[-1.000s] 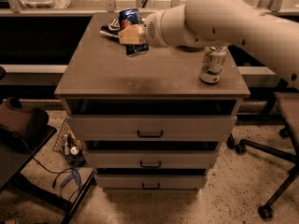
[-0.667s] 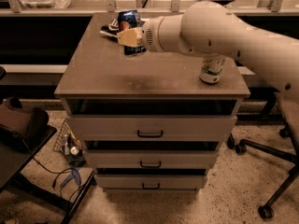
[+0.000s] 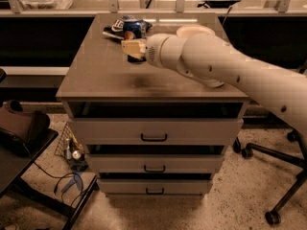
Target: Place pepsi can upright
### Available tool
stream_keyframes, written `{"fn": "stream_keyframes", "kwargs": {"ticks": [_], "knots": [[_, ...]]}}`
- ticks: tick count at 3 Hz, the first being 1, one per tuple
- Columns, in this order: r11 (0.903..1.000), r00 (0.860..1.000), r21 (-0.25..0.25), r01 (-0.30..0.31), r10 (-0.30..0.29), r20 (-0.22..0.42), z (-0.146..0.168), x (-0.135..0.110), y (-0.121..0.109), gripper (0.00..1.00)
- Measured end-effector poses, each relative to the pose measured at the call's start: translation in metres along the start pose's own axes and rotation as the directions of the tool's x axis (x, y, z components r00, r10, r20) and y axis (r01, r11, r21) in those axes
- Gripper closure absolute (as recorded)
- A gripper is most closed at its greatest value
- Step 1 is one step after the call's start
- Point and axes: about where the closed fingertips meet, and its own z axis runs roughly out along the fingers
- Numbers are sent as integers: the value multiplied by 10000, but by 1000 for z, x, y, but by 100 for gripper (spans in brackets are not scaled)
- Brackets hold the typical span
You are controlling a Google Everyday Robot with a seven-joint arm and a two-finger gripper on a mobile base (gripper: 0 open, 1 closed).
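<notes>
The pepsi can (image 3: 133, 27), dark blue with a spot of red, is at the back of the cabinet top (image 3: 100, 75), held in my gripper in front of a blue chip bag (image 3: 113, 31). I cannot tell whether the can stands or lies. My gripper (image 3: 132, 49), with tan fingers, is closed around the can and a little above the cabinet top. A dark patch sits under its tip. The white arm (image 3: 216, 61) reaches in from the right.
The grey cabinet has three drawers (image 3: 154, 131) below the top. The arm hides the right side of the top, where only a small white edge (image 3: 215, 84) shows. An office chair base (image 3: 278, 186) stands right; a dark chair (image 3: 19, 128) and cables lie left.
The arm has swung lower and nearer, now covering the green-and-white can on the right. The gripper has shifted slightly down and toward the front, still holding the can beside the bag.
</notes>
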Motion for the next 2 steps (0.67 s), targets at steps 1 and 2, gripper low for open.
{"fn": "stream_keyframes", "kwargs": {"ticks": [1, 2], "knots": [[9998, 9993, 181, -40, 33, 362, 9, 6, -3, 100], [9992, 9976, 372, -111, 85, 681, 23, 13, -5, 100]]}}
